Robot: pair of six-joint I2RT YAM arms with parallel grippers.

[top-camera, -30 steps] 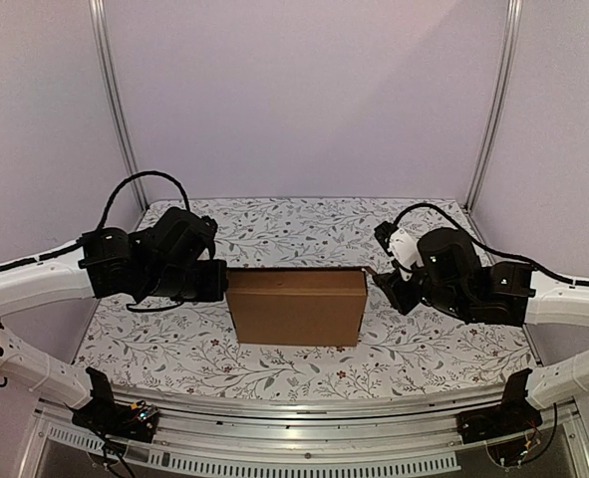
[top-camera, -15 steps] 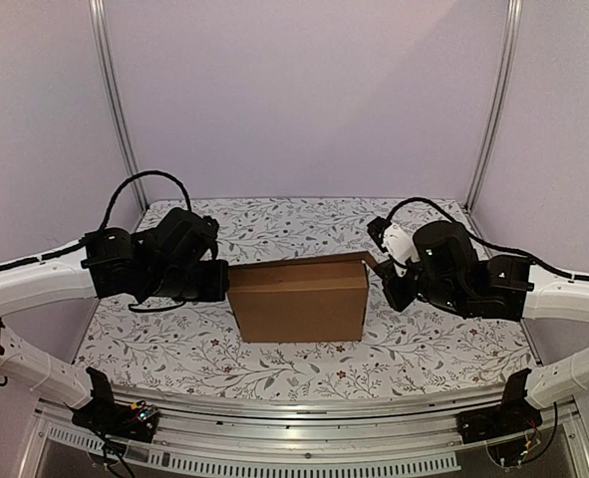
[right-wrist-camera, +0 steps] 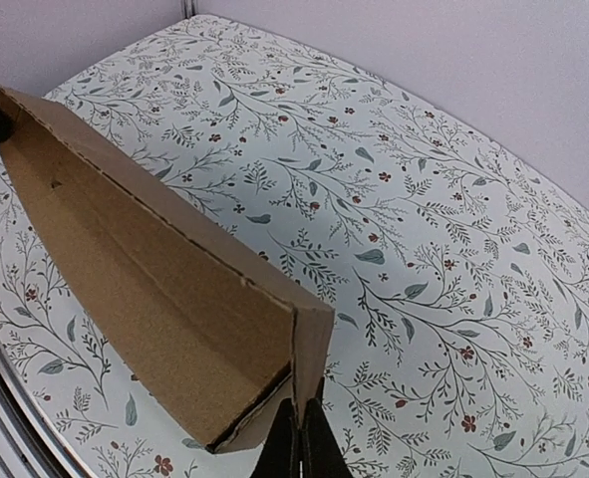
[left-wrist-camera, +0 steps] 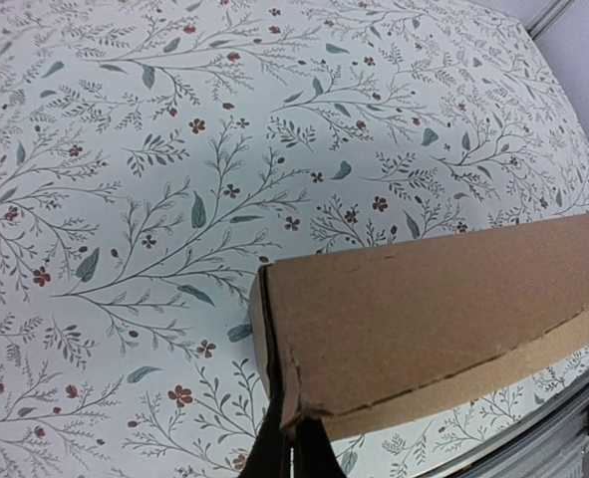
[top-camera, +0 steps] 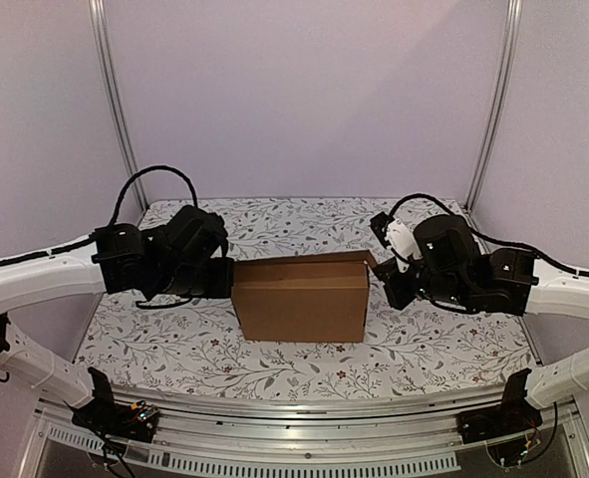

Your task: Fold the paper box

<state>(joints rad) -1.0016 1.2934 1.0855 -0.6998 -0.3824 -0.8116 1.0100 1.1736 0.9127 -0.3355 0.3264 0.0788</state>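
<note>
The paper box [top-camera: 299, 299] is a plain brown corrugated cardboard mailer, unprinted and matt. It is a shallow rectangular shape with straight creased edges, and it spans the gap between the two end effectors. From above, its broad face shows toward the arm bases, and a thin strip of its back edge lifts slightly near the right end effector.

The left end effector [left-wrist-camera: 294, 450] is clenched. Its two dark fingers are pressed flat together at the lower corner of the box's short end, seemingly with only the thin cardboard edge nipped between them. Straight ahead of these fingertips the end wall rises narrow and upright. From there the long panel runs away to the right, with a rough torn-looking crease line along its lower margin and a paler raw edge beneath it.

The right end effector [right-wrist-camera: 300, 443] is also clenched, with its fingertips meeting right under the other short end, where a vertical seam in the cardboard comes down to them. From here the box reads as a long wedge tapering away to the upper left. A gap opens between two layers just left of the fingers. The grainy surface carries one small slit far along it.

Beneath and beyond both end effectors the table [left-wrist-camera: 174, 149] is covered in a white cloth printed with grey-green sprigs, leaves and small red flowers.
</note>
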